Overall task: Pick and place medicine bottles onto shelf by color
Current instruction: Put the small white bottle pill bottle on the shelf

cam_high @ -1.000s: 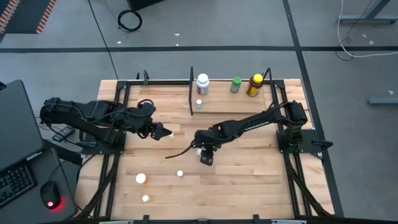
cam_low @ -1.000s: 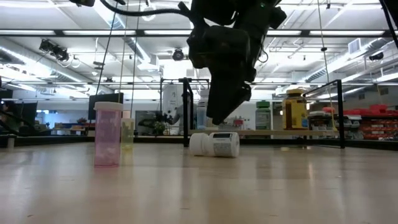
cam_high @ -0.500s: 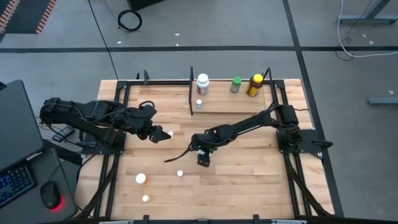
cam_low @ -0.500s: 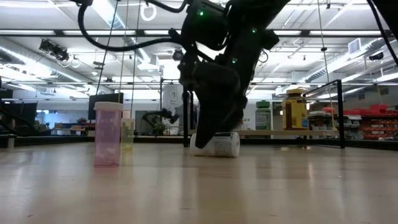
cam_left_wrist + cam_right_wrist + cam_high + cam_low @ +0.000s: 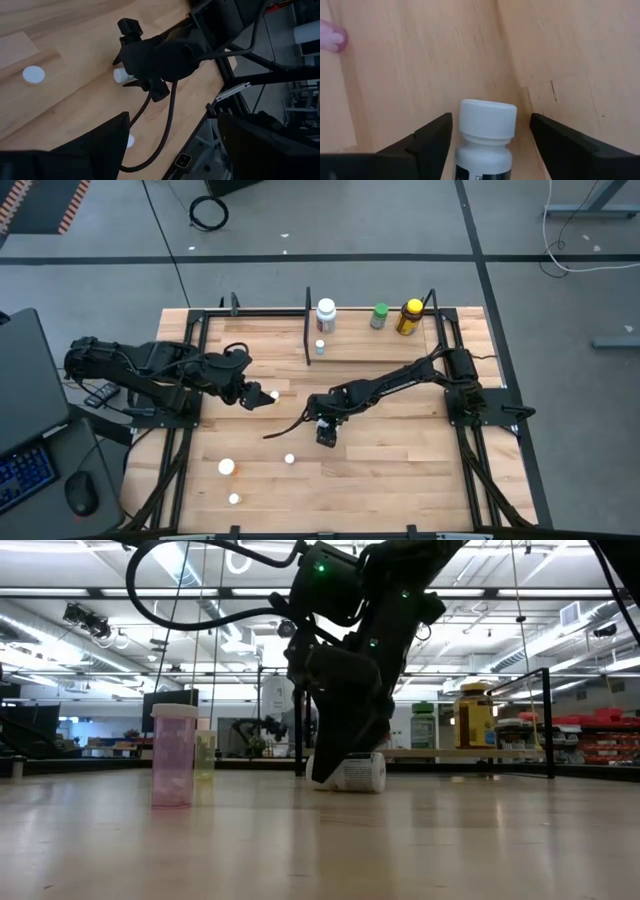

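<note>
A white bottle with a ribbed white cap point(image 5: 487, 118) lies on its side on the wooden table; it also shows in the low view point(image 5: 355, 772). My right gripper point(image 5: 490, 120) is open and low over it near the table's middle point(image 5: 325, 430), one finger on each side of the cap, with a gap showing on both sides. My left gripper point(image 5: 170, 145) is open and empty at the table's left point(image 5: 255, 395). The shelf point(image 5: 385, 352) at the far edge carries a white labelled bottle point(image 5: 326, 315), a green one point(image 5: 379, 315), a yellow one point(image 5: 409, 317) and a tiny one point(image 5: 320, 347).
A pink translucent bottle point(image 5: 173, 755) stands on the table with a yellowish one point(image 5: 205, 755) behind it. Small white-topped bottles stand near the front left point(image 5: 227, 467), point(image 5: 290, 459), point(image 5: 234, 499), and one point(image 5: 271, 394) beside my left gripper. Black posts point(image 5: 308, 325) frame the shelf.
My right gripper has come down, and slightly toward the table's left edge, until its fingers stand around the lying white bottle. The bottle has stayed where it was.
</note>
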Robot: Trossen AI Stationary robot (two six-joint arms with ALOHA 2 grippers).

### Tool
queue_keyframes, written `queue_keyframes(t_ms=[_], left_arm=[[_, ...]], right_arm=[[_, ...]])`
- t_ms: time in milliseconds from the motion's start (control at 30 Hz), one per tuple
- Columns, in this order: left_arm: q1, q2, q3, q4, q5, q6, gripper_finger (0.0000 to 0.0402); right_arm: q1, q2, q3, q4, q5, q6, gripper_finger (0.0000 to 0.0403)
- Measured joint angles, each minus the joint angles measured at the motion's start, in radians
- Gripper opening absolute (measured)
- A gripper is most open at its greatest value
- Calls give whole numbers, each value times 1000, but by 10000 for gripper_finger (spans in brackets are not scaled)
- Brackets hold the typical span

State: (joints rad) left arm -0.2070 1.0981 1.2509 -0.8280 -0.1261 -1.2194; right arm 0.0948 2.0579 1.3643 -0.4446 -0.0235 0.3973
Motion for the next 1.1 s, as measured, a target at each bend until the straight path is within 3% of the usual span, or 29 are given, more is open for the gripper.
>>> queue_keyframes(t_ms=[433,667,1100], left_arm=[[0,0,0,1,0,-8,306],[0,0,0,1,0,-8,306],[0,0,0,2,0,-9,306]], right_arm=[[-1,4,-1,95,13,15,208],[-6,0,1,19,-32,-4,163],[-6,0,3,-38,-56,-42,259]])
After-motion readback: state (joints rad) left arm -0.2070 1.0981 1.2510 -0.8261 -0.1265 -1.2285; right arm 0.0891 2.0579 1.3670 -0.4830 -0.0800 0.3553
